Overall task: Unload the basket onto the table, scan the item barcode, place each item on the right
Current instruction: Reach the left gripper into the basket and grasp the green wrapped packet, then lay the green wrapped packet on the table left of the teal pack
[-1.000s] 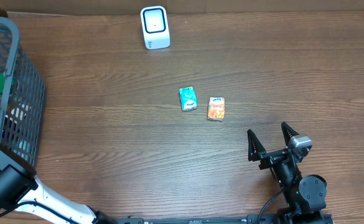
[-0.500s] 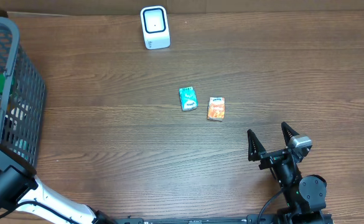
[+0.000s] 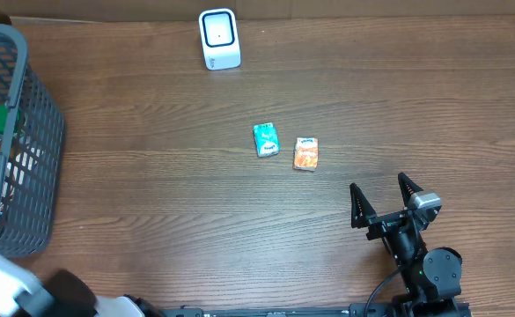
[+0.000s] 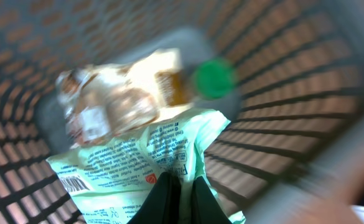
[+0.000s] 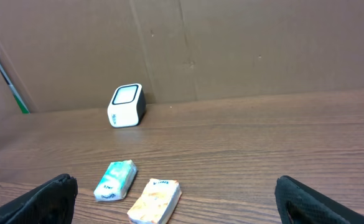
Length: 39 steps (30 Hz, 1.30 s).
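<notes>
Above the grey basket [image 3: 41, 150] at far left, the left gripper [image 4: 183, 199] clamps a pale green packet [image 4: 132, 168], barcode showing; the white scanner [image 3: 219, 39] stands farther back; a teal packet [image 3: 265, 139] and an orange packet [image 3: 305, 153] lie mid-table; the right gripper [image 3: 378, 183] gapes wide.

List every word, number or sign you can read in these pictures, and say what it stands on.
No text is legible.
Print and a barcode on the pale green packet: blurred.
Print on the teal packet and the orange packet: too small.
The white scanner: no text visible.
</notes>
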Each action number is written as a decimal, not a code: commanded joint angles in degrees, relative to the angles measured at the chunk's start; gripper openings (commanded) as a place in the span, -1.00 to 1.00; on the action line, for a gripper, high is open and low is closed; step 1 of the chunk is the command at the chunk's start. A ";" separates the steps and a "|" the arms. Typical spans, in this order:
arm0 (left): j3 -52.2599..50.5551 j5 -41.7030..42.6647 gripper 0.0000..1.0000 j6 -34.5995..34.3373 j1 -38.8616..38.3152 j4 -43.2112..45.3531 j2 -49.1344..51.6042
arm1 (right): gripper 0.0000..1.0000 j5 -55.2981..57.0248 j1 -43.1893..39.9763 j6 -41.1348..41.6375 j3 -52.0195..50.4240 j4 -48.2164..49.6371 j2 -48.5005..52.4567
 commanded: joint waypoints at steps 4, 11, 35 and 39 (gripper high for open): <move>1.03 7.87 -0.92 -1.64 -10.75 1.49 -10.62 | 1.00 0.09 -0.11 0.22 -0.61 0.26 -0.57; 0.55 -3.61 -0.91 0.39 -35.23 -4.22 -12.98 | 1.00 0.09 -0.11 0.22 -0.61 0.26 -0.57; -22.82 -16.00 -0.91 -4.39 -71.30 8.85 21.57 | 1.00 0.09 -0.11 0.22 -0.61 0.26 -0.57; -22.82 -16.20 -0.92 -4.37 -73.77 10.45 25.66 | 1.00 0.09 -0.11 0.22 -0.61 0.26 -0.57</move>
